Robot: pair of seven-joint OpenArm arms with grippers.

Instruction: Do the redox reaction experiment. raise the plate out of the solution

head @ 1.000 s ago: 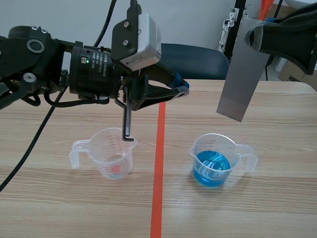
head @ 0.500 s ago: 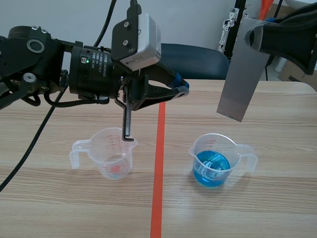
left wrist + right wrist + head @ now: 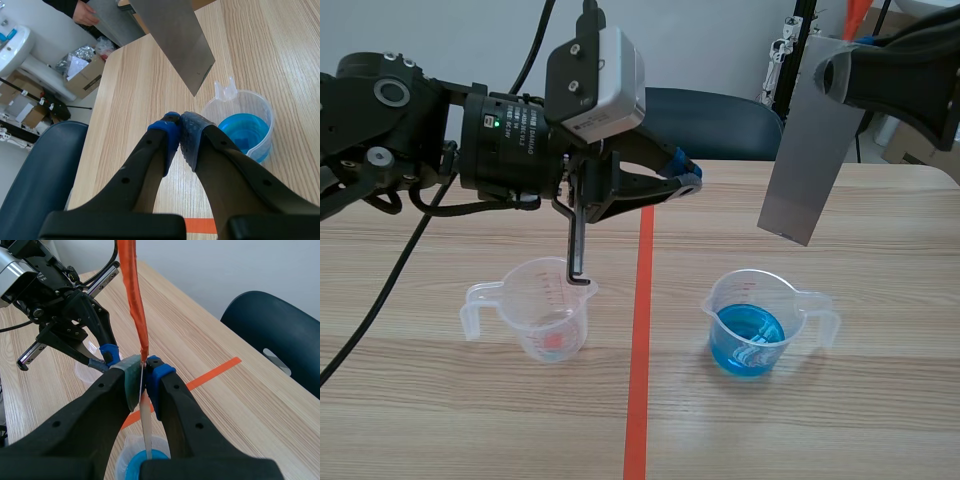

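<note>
Blue liquid (image 3: 745, 345), perhaps rippled, in cup (image 3: 794, 303)

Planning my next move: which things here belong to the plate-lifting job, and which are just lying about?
Job: metal plate, held in the right fingers; cup of blue liquid.
Lying about: clear cup; chair; cardboard box.

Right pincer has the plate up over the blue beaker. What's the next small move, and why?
Probably hold the right pincer steady a moment: the metal plate hangs fully clear of the blue solution, roughly above the beaker, so any drips should fall back in before moving it away.
</note>
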